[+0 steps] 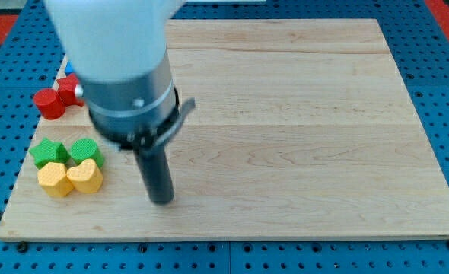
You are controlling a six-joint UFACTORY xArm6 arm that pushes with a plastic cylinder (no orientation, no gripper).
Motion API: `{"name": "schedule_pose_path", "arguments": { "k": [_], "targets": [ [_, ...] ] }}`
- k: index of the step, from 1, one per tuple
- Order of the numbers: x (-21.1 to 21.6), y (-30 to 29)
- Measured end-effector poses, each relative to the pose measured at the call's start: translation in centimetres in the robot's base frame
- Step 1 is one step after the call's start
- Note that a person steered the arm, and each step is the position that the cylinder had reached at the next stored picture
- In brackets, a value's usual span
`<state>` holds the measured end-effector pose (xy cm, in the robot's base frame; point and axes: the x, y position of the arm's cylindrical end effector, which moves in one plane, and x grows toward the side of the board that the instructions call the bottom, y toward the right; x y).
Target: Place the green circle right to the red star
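Two green blocks (65, 151), orientation unclear, tip (161, 199) right

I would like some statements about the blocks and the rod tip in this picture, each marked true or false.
1. All blocks lie near the view's left edge of the wooden board. True.
2. My tip touches a yellow block. False: it stands apart, to the view's right of the yellow heart block.
3. Two green blocks sit just above two yellow blocks in the view. True.
4. The red cylinder lies at the view's bottom right. False: it is at the upper left.
5. The second yellow block lies beside the heart. True.
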<state>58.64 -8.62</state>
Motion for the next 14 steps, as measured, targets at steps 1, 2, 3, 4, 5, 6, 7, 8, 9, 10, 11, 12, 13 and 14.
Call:
{"name": "schedule_pose_path", "arguments": {
  "k": [1,2,3,4,5,6,7,8,9,10,11,12,13,14],
  "targets": [
    [3.2,-2.2],
    [3.2,-4.1],
    [3.2,-11.6],
    [2.2,-14.8],
    [-0.5,-14.8],
    [-1.4,-13.6],
    [-2.6,-10.3],
    [-4.6,-8.6],
    [-5.7,-8.6],
    [-3.2,-10.8],
    [-5.3,-12.5],
    [-7.3,-12.5],
    [-10.1,-12.2],
    [-13.5,-10.5]
  ]
}}
